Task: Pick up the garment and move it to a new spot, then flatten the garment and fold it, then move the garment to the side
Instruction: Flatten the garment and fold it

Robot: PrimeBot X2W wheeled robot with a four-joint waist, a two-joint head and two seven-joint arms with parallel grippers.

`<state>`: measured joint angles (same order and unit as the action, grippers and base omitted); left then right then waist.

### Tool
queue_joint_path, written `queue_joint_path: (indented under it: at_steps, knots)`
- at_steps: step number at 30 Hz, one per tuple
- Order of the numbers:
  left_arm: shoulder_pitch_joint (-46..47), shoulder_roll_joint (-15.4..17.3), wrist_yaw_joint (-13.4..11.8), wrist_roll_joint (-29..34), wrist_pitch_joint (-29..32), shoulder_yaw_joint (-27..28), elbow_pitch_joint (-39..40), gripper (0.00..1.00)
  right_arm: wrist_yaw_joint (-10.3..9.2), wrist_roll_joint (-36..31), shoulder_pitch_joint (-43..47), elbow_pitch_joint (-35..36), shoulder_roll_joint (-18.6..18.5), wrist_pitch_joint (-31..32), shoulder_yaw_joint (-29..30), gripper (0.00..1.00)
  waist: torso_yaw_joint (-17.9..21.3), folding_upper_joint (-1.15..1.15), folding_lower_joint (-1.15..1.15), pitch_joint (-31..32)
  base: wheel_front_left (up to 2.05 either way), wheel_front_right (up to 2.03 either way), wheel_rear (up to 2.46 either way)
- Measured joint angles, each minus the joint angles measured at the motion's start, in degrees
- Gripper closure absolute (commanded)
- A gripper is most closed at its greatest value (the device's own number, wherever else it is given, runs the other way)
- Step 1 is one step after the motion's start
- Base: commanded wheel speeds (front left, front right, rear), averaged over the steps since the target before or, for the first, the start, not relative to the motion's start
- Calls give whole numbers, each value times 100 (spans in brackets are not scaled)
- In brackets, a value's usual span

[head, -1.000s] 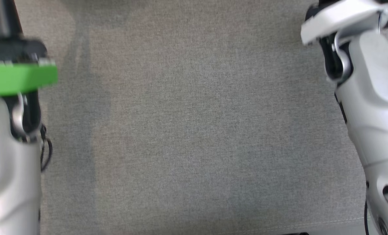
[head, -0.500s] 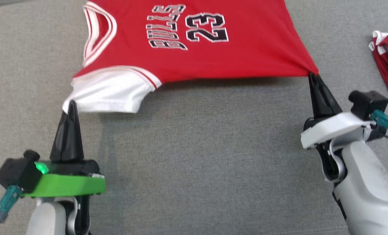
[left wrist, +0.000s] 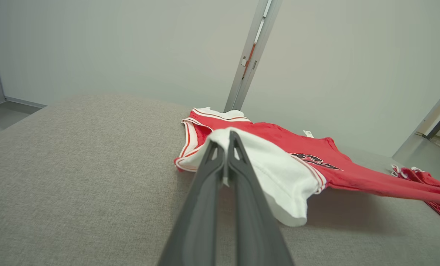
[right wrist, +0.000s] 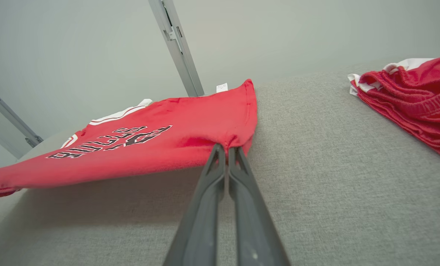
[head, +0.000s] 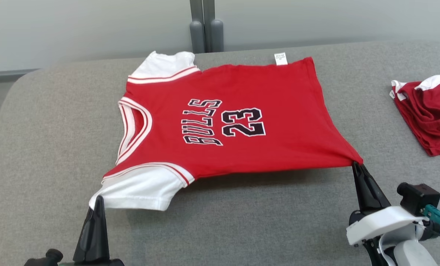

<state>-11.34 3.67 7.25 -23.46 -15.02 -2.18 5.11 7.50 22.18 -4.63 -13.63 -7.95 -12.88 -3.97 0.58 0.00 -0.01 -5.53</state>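
Observation:
The garment (head: 227, 122) is a red jersey with white sleeves and "BULLS 23" in black, spread print-up on the grey cushioned surface (head: 50, 122). Its near edge hangs lifted above the surface. My left gripper (head: 98, 199) is shut on the white near sleeve (left wrist: 271, 166), and in the left wrist view the left gripper (left wrist: 227, 136) pinches that sleeve's edge. At the jersey's near bottom corner my right gripper (head: 356, 164) is shut on the red hem, and the right wrist view shows the right gripper (right wrist: 225, 147) clamped on that garment (right wrist: 161, 144) corner.
A crumpled red and white cloth (head: 427, 114) lies at the right edge of the surface, also in the right wrist view as the cloth (right wrist: 412, 99). A grey post (head: 203, 26) stands behind the far edge against a pale wall. Bare grey surface lies left of and in front of the jersey.
The head camera has tilted up, so the whole jersey and the back wall have come into view. Both grippers stay shut on the same sleeve and hem corner.

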Motion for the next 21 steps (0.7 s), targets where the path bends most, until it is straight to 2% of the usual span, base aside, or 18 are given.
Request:
queue_joint_path:
  at_steps: [6, 14, 17, 21]
  knots:
    - [-538, -42, -56, 65, 0, 46, 474, 100, 1, -151, 644, 730, 21, 290, 253, 100, 16, 0, 0, 336, 0, 0, 0]
    - [-648, -56, -104, 141, -1, -33, 844, 100, 0, -301, 1024, 1537, 141, 713, 388, 100, 66, 0, 0, 586, 0, 0, 0]
    - [-717, -58, -120, 146, 26, -87, 823, 100, 0, -299, 1178, 1596, 179, 860, 386, 100, 102, 0, 0, 601, 0, 0, 0]
    - [-777, -59, -145, 146, 133, -186, 681, 100, 0, -275, 1274, 1316, 222, 962, 360, 100, 139, 0, 0, 592, 0, 0, 0]
